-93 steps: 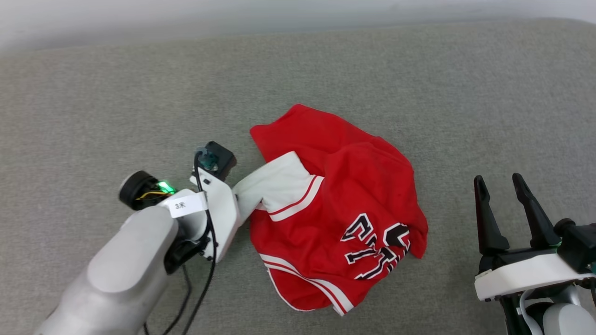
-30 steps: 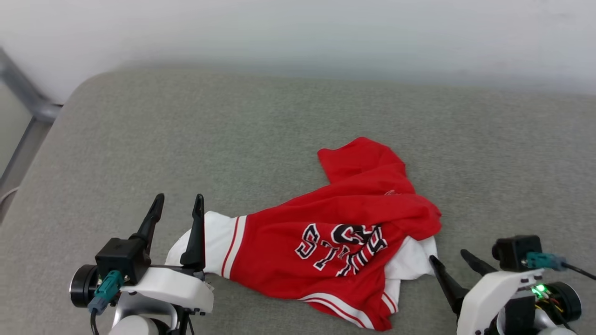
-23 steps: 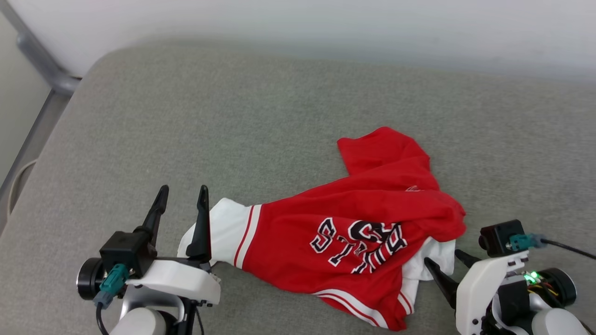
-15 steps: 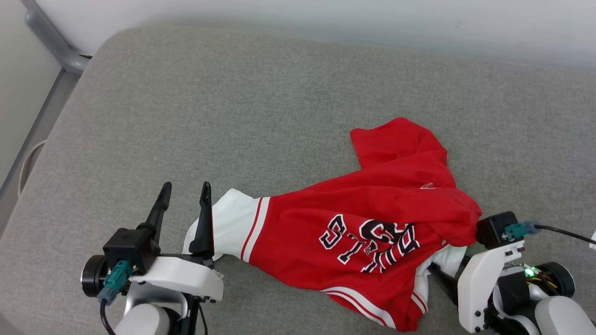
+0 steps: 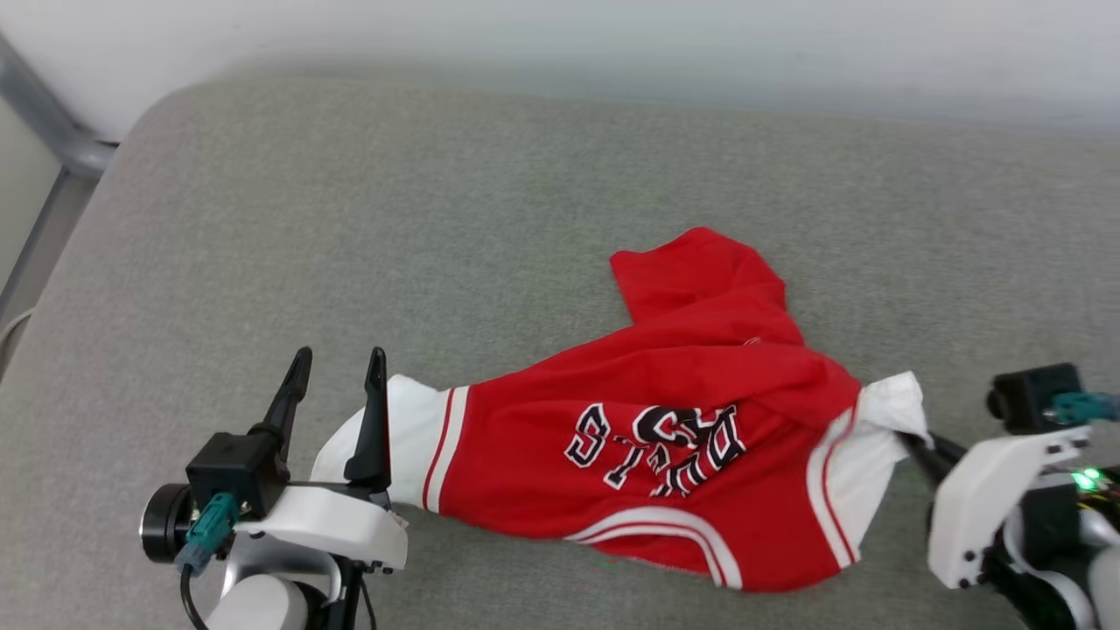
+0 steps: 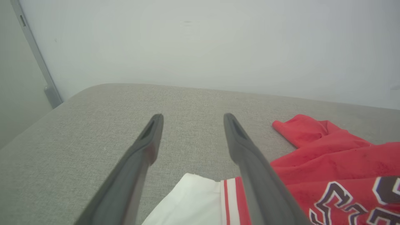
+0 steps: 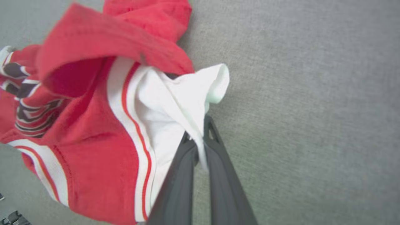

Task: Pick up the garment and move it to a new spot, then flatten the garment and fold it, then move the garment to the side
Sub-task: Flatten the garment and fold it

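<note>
moved: white corner of jersey (image 5: pixel 682 385) pulled out, right gripper (image 7: pixel 198 131) pinching it | left gripper (image 5: pixel 337 363) spread | soft, light: hold corners

The left gripper (image 5: pixel 339 354), at lower left of the head view, has its two dark fingers spread wide, pointing up the view from the left wrist housing (image 5: pixel 324 525). The right gripper (image 7: pixel 200 137), at lower right, has its fingers pressed together, pinching a white fold of the garment (image 7: pixel 93 150). The right wrist housing (image 5: pixel 980 499) angles inward.
</note>
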Controlling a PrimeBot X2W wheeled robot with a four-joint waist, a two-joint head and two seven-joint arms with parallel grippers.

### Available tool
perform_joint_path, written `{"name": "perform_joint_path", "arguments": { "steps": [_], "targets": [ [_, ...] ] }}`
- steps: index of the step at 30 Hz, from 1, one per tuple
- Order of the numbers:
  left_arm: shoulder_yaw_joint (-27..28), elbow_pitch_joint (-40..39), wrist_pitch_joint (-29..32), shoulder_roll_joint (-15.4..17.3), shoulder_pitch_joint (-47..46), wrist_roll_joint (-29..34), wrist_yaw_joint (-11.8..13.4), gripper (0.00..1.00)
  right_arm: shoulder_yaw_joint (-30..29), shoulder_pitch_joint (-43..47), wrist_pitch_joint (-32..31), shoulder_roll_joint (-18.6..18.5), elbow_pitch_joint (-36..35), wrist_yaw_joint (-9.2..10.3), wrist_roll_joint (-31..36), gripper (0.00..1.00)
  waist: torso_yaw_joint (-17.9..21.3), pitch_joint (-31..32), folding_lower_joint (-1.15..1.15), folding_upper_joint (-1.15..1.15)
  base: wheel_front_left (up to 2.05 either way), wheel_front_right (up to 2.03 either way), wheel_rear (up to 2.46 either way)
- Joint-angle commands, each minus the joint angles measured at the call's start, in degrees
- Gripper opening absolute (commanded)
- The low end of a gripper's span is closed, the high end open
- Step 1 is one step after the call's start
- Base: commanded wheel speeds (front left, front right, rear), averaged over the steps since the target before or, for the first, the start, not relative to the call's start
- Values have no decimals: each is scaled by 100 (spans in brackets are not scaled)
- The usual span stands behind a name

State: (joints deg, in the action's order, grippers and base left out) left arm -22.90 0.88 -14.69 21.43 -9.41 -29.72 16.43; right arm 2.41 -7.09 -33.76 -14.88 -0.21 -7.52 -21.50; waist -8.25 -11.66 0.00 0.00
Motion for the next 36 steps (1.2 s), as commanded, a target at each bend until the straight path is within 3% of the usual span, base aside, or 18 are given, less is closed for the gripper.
{"name": "perform_joint_path", "arguments": {
  "steps": [1,8,11,16,17,18,19,26,36],
  "targets": [
    [12,-2,29,48,86,40,30,100,-204,150,-21,60,-197,6,116,0,169,139,0,0,0,0,0],
    [0,-15,182,139,200,13,117,100,-1440,777,-301,463,-705,7,423,0,463,318,0,0,0,0,0],
    [-6,-7,250,178,216,-14,127,100,-1801,1093,-341,688,-467,6,519,0,522,341,0,0,0,0,0],
    [-25,30,327,205,253,-42,133,100,-1823,1237,-86,950,188,6,452,0,570,333,0,0,0,0,0],
    [-23,36,322,209,264,-54,136,100,-1822,1198,32,968,298,6,466,14,576,329,0,0,0,0,0],
    [-21,44,327,213,271,-62,137,100,-1783,1160,131,1003,395,6,419,46,579,330,0,0,0,0,0],
    [-19,53,332,221,281,-66,138,100,-1762,1107,294,1027,433,6,413,100,583,336,0,0,0,0,0],
    [-15,89,364,252,339,-114,162,100,-1728,1036,1187,1084,323,6,450,100,602,442,0,0,0,0,0],
    [-54,46,866,372,383,-391,28,100,-1663,1086,2610,1200,-565,6,887,100,602,698,0,0,0,0,0]
  ]
}}
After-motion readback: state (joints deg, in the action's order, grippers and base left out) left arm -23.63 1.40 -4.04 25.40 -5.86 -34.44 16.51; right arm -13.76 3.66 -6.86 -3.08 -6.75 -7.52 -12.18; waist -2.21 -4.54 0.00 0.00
